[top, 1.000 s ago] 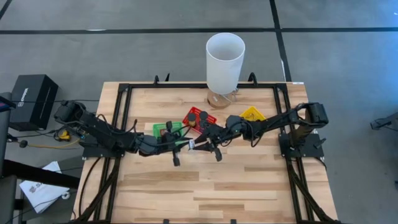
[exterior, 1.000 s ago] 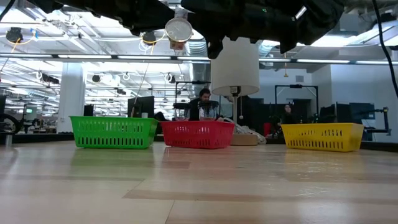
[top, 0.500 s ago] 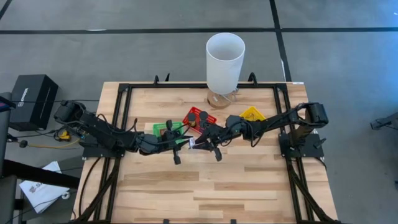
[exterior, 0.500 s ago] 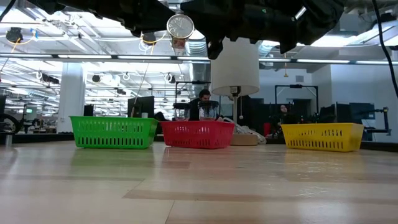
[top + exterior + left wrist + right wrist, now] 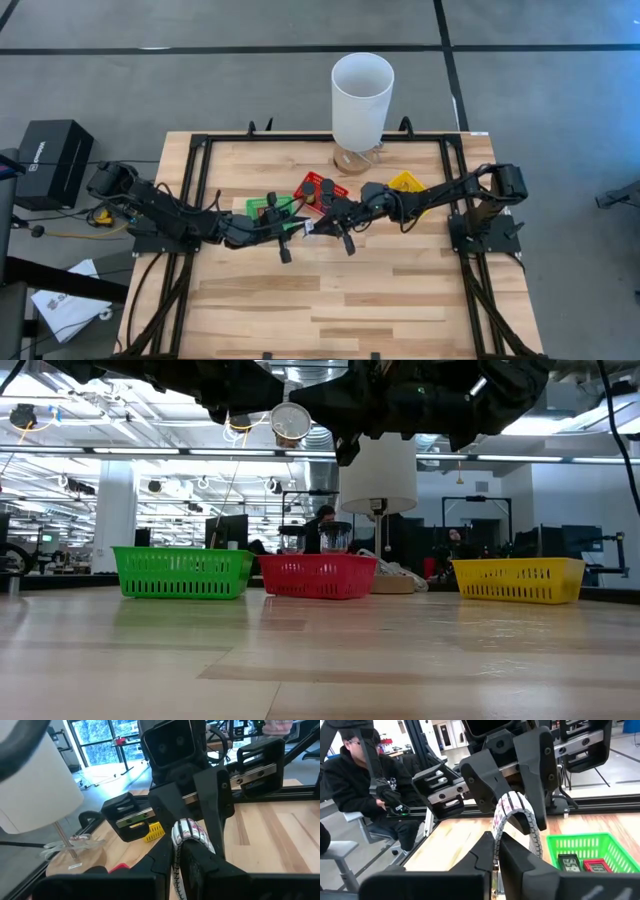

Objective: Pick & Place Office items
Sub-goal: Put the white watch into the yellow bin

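Observation:
Both grippers meet above the table's middle, in front of the baskets. A pale ring [image 5: 290,422], with a pink-and-white pattern on its outer face [image 5: 189,831], hangs in the air between them. My left gripper [image 5: 303,229] comes from the table's left and is shut on the ring. My right gripper [image 5: 320,228] comes from the table's right and is shut on it too. Black and red pieces [image 5: 582,864] lie in the green basket [image 5: 270,208]. My left gripper [image 5: 176,870] pinches the ring's band [image 5: 175,851] on the side nearest it, one finger [image 5: 200,860] inside the ring and one outside. It comes level from the table's left. The ring is lifted clear and stands on edge. My right gripper [image 5: 496,860] pinches the ring's band [image 5: 495,837] on the opposite side, one finger [image 5: 522,862] inside the loop and one outside. It comes level from the table's right, facing the left gripper. The ring is lifted clear of the table.
The red basket [image 5: 320,190] and yellow basket [image 5: 407,183] stand beside the green one along the far half of the table. A tall white cylinder [image 5: 360,100] stands at the far edge. Bare wood [image 5: 330,300] lies on the near side. A seated person [image 5: 365,785] is beyond the table.
The right gripper has moved a little toward the table's left, up against the ring and the left gripper. The ring has sunk slightly in the low view, still held in the air.

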Available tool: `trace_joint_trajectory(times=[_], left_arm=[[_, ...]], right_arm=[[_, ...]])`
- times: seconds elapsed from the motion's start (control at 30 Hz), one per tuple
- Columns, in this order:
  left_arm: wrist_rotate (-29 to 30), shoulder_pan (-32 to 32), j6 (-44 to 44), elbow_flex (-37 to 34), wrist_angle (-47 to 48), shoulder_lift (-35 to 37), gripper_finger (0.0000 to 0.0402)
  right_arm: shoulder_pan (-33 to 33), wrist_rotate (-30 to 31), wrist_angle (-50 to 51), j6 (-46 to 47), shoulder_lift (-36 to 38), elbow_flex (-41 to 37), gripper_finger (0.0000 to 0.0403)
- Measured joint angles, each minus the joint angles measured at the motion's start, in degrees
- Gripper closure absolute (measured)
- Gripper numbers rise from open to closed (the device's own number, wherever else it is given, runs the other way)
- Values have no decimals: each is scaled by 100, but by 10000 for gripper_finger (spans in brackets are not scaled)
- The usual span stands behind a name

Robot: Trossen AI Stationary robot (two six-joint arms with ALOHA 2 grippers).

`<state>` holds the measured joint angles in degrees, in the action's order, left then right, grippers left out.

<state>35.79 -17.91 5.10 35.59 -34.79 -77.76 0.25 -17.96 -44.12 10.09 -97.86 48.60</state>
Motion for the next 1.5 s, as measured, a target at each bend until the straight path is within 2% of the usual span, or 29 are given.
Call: trace_joint_trajectory(times=[0.5, 1.07, 1.5], left_arm=[[-4, -11, 33, 0, 1, 0, 376], [3, -11, -153, 0, 28, 0, 261], [-10, -11, -155, 2, 306, 2, 250]], right_arm=[[0, 0, 39, 0, 2, 0, 394], [0, -2, 88, 2, 2, 0, 395], [-29, -1, 829, -2, 436, 0, 394]])
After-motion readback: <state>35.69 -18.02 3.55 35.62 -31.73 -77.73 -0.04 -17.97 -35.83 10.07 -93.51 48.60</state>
